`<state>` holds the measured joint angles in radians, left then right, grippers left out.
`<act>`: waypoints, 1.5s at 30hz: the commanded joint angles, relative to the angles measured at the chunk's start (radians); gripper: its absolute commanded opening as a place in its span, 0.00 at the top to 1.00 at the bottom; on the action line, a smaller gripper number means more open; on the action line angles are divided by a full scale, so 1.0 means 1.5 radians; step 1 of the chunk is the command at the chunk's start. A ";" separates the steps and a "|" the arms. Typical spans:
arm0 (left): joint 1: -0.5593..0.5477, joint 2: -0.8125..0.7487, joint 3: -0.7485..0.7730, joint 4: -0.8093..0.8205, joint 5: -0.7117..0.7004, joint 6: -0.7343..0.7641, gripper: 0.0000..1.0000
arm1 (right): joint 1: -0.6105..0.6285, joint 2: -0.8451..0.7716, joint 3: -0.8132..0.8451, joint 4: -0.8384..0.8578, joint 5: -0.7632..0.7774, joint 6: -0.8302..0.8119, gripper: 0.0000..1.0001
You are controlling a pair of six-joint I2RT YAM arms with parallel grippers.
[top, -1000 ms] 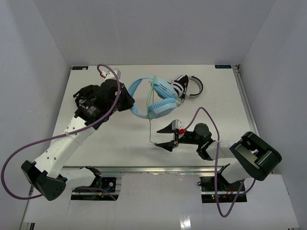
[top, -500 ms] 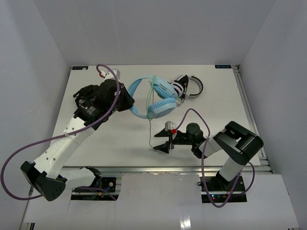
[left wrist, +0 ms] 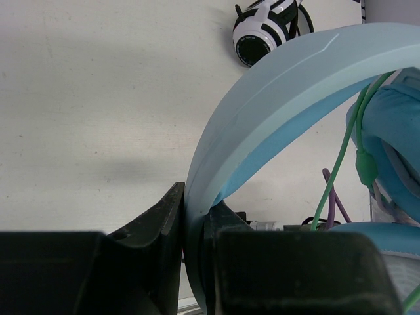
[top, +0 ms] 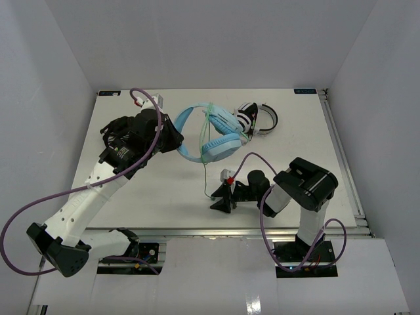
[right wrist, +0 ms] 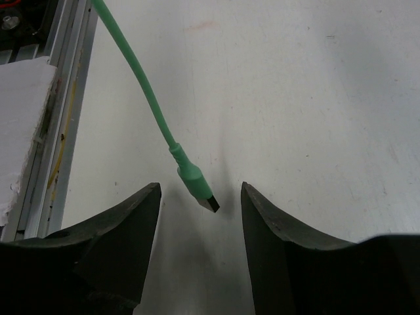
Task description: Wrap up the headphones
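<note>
**Right hand closes in on the cable plug**

The right hand [top: 222, 199] has come down toward the surface and narrowed. Its jaws stand apart on either side of the green plug [right wrist: 199, 189], not touching it. The left hand [left wrist: 193, 220] stays clamped on the headband [left wrist: 275, 85]. The light blue headphones [top: 216, 134] hang at 12 o'clock above the surface [top: 295, 131], with the cable [top: 205, 172] trailing toward 6.

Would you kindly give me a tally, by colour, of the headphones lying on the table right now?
light blue headphones: 0
white-and-black headphones: 1
Total: 1
The dark shape beside the left arm is too unclear to tell, so it is not counted.
</note>
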<state>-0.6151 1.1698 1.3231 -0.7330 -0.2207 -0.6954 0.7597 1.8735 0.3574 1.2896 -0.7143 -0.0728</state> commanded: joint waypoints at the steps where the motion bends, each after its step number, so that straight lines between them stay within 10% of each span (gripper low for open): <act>1: 0.003 -0.033 0.012 0.059 0.014 -0.026 1.00 | 0.003 0.023 0.016 0.232 -0.009 0.010 0.43; 14: 0.003 -0.038 -0.001 0.066 0.013 -0.026 1.00 | 0.003 0.036 0.010 0.308 0.005 0.035 0.48; 29: 0.003 -0.054 -0.017 0.079 0.033 -0.026 1.00 | 0.000 0.031 0.006 0.341 0.019 0.070 0.92; 45: 0.003 -0.124 -0.064 0.120 0.151 0.016 1.00 | -0.081 0.041 -0.017 0.396 0.104 0.177 0.92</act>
<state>-0.6125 1.0435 1.2096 -0.6572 -0.0796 -0.6611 0.6739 1.9193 0.3463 1.3574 -0.6334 0.1353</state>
